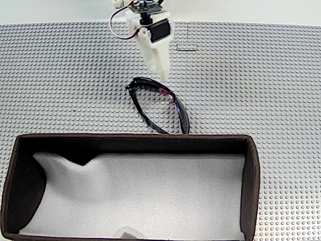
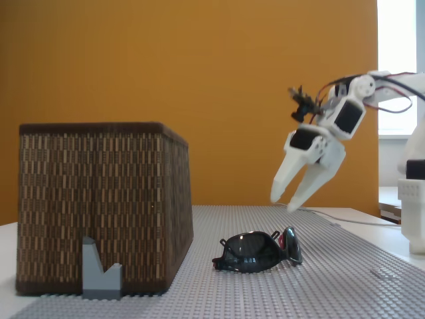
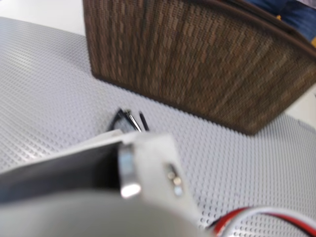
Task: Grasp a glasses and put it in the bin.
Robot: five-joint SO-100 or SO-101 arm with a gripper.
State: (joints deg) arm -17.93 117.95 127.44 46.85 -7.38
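Black wraparound glasses (image 1: 156, 103) with pink-red accents lie on the studded mat, arms folded in. In a fixed view from the side, the glasses (image 2: 255, 252) rest just right of the bin (image 2: 99, 206), which has brown woven walls. My white gripper (image 2: 283, 203) hangs above and slightly right of the glasses, open, with nothing between its fingers. Seen from above, the gripper (image 1: 162, 74) points down just behind the lenses. In the wrist view the tips of the glasses (image 3: 129, 120) peek over my gripper's body, with the bin (image 3: 197, 64) beyond.
White foam (image 1: 150, 196) lines the inside of the bin. A small grey brick piece (image 2: 101, 269) stands against the bin's near wall. The grey studded baseplate (image 1: 261, 85) extends on all sides. A white arm base (image 2: 415, 212) stands at the right edge.
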